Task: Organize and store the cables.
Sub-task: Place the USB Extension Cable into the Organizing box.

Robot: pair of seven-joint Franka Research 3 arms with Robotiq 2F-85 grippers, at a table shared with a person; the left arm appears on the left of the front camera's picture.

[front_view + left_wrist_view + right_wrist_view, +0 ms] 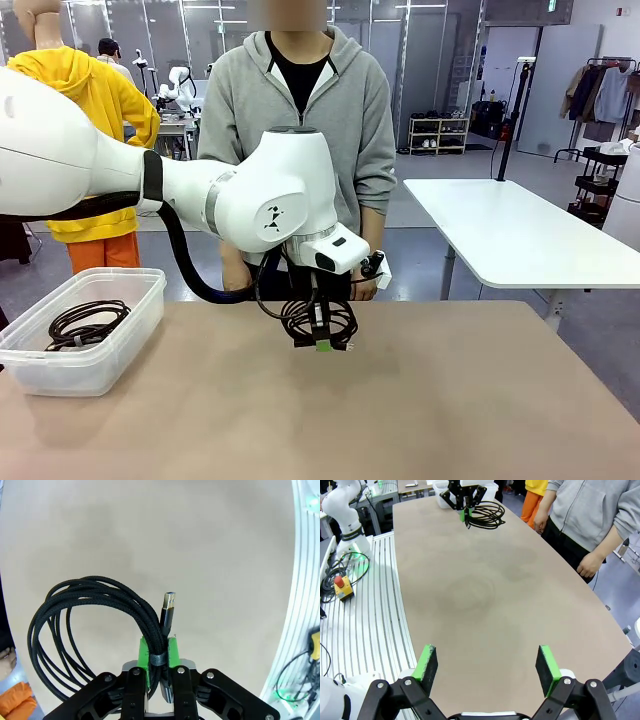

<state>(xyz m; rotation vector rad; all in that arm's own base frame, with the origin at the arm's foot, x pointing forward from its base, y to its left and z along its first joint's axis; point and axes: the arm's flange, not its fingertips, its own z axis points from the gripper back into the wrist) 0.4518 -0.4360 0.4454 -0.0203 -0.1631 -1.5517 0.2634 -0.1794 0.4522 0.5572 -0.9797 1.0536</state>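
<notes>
Cable coil (318, 322) in closed left pincer (322, 344) above the table (400, 410)

Nothing readable anywhere in these shots

Looked over all three views and there's no legible text, brand name or number on anything. The closest thing to a marking is a small black geometric emblem on the white joint of the left arm (272, 220) in the front view, but it's a symbol, not letters. There's also a little green sign (551, 6) hanging high up at the far right of the room, too small to read. The clear bin (140, 300) at the left has no label I can make out.
</notes>
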